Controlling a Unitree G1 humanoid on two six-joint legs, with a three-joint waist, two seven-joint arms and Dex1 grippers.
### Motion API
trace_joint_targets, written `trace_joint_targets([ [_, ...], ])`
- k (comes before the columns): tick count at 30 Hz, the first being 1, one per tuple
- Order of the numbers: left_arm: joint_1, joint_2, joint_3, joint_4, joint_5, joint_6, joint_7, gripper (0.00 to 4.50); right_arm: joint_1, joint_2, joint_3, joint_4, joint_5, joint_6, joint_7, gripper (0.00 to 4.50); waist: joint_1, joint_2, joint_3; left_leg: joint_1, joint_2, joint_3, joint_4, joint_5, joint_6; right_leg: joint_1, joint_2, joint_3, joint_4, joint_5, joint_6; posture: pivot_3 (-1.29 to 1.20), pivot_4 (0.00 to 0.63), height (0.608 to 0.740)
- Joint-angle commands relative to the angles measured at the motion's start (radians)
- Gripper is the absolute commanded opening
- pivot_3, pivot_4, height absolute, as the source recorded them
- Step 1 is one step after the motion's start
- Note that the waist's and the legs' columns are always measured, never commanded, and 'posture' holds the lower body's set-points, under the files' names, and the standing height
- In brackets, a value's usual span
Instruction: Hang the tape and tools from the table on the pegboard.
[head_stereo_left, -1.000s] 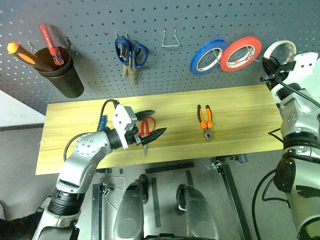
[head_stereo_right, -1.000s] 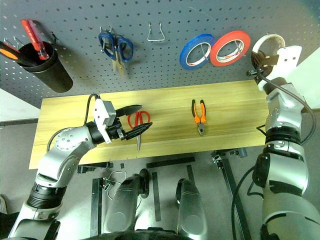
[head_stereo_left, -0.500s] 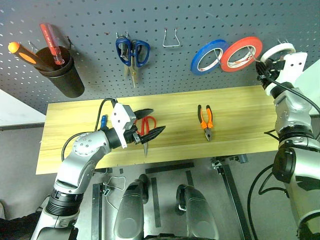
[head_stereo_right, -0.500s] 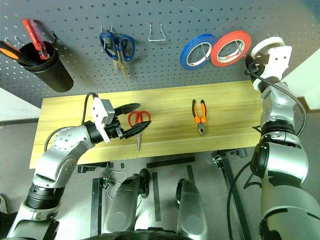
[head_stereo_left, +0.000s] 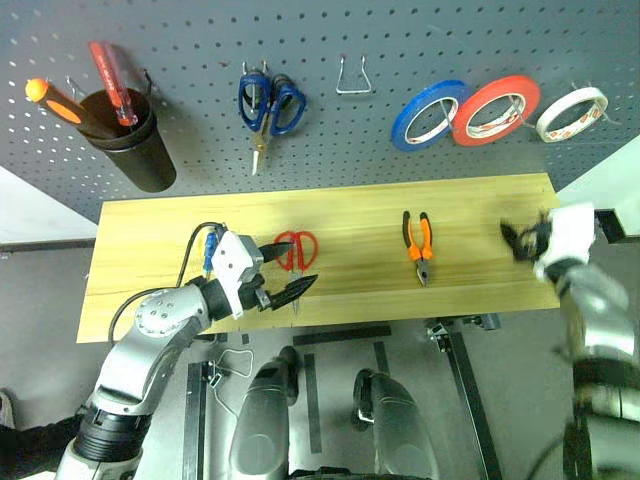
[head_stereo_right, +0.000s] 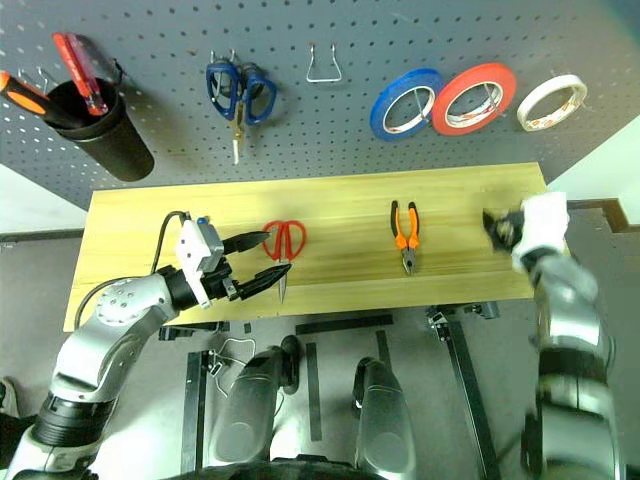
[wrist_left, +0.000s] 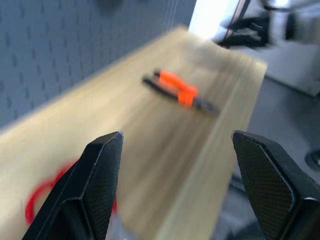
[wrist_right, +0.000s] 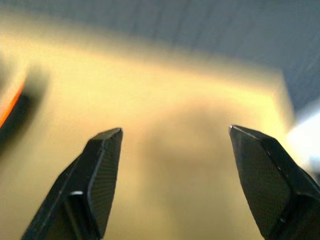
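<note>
Cream tape roll (head_stereo_left: 570, 113) is on its pegboard (head_stereo_left: 400, 40) hook, right of the red-orange roll (head_stereo_left: 496, 104), so I read tape as done; scissors are the step in hand. Left gripper (head_stereo_left: 283, 271): jaws wide, empty, level over the tabletop (head_stereo_left: 470, 200), with the red-handled scissors (head_stereo_left: 296, 253) just ahead, red loops between the tips and blades running toward the near edge. I'd close on the pivot neck, not the loops, so it hangs straight. Pliers (head_stereo_left: 418, 244) lie well off to the jaws' right, clear of the approach. Blue screwdriver handle (head_stereo_left: 209, 245) pokes out behind the left wrist, mind it on retraction. Right gripper (head_stereo_right: 500, 228): jaws wide, empty, over the tabletop's right end, open wood ahead. Near edge is close to the blade tip; lift, don't drag.
</note>
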Motion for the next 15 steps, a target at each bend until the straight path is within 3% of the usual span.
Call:
trace_joint_targets([
  [1, 0.01, -0.014, 0.031, -0.056, -0.028, 0.022, 0.035, 3.64, 0.082, 0.052, 0.034, -0.431, 0.05, 0.292, -0.093, 3.54, -0.018, 0.0, 0.0, 0.001, 0.0, 0.0, 0.001, 0.0, -0.001, 0.0, 0.0, 0.0, 0.001, 0.001, 0.0, 0.07, 0.351, 0.717],
  [4, -0.011, -0.019, 0.03, -0.051, -0.022, 0.056, 0.063, 3.64, 0.046, 0.092, 0.074, -0.553, 0.066, 0.439, -0.134, 3.54, -0.034, -0.001, 0.0, 0.002, 0.003, -0.001, 0.0, 0.003, 0.004, 0.0, 0.001, 0.001, 0.001, 0.008, -0.001, 0.05, 0.362, 0.717],
  [7, -0.032, 0.004, 0.024, -0.019, 0.017, 0.052, 0.062, 3.64, -0.087, 0.151, 0.164, -0.543, 0.045, 0.539, -0.185, 3.54, -0.043, -0.001, 0.001, 0.002, 0.005, -0.003, 0.0, 0.006, 0.003, -0.001, 0.003, 0.001, 0.0, 0.014, -0.005, 0.04, 0.374, 0.717],
  [10, -0.03, 0.002, 0.021, -0.021, 0.018, 0.057, 0.072, 3.64, -0.237, 0.241, 0.235, -0.432, -0.007, 0.544, -0.257, 3.54, -0.043, -0.001, 0.001, 0.0, 0.006, -0.003, -0.002, 0.011, 0.005, -0.006, 0.004, 0.003, 0.0, 0.017, -0.008, 0.04, 0.384, 0.717],
  [15, -0.012, -0.009, 0.007, -0.055, 0.013, 0.076, 0.085, 3.64, -0.347, 0.328, 0.308, -0.298, -0.079, 0.489, -0.312, 3.54, -0.039, -0.001, 0.001, -0.005, 0.003, -0.002, -0.004, 0.015, 0.003, -0.01, 0.005, 0.002, 0.001, 0.016, -0.005, 0.05, 0.395, 0.717],
])
